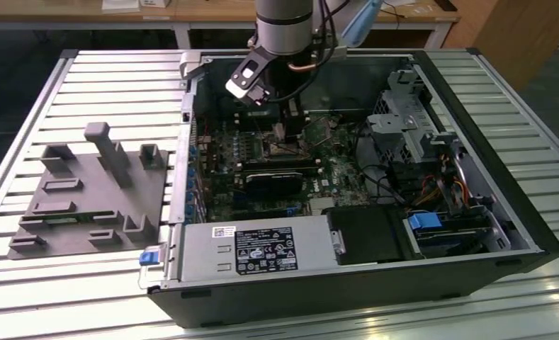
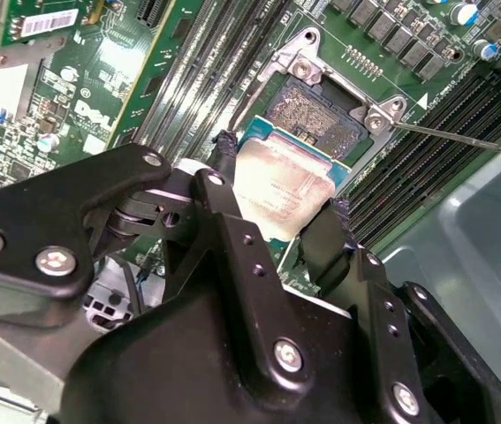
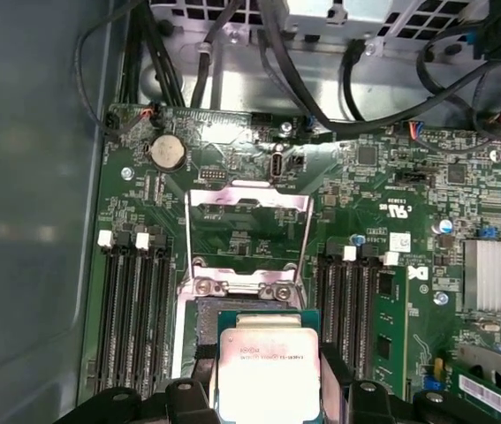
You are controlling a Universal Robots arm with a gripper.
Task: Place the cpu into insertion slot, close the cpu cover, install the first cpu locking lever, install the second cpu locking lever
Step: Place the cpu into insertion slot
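My gripper (image 1: 284, 132) reaches down into the open computer case over the green motherboard (image 1: 336, 173). In both wrist views it is shut on the cpu (image 2: 290, 190), a flat silvery-grey square clamped by its edges between the two black fingers (image 2: 223, 168). The cpu (image 3: 269, 371) hangs over one edge of the insertion slot (image 2: 316, 110), whose dark centre is still largely exposed. Whether the chip touches the slot I cannot tell. The cpu cover (image 3: 250, 196), a silvery frame with a square window, stands flipped open beyond the slot. One thin locking lever (image 2: 462, 139) sticks out sideways.
Long black memory slots (image 3: 131, 309) flank the socket on both sides, and a finned heatsink (image 3: 497, 274) sits nearby. Cables (image 3: 321, 79) cross the case wall. A power supply (image 1: 260, 248) and drive cage (image 1: 411, 127) crowd the case. A grey fixture (image 1: 90, 191) lies at the exterior view's left.
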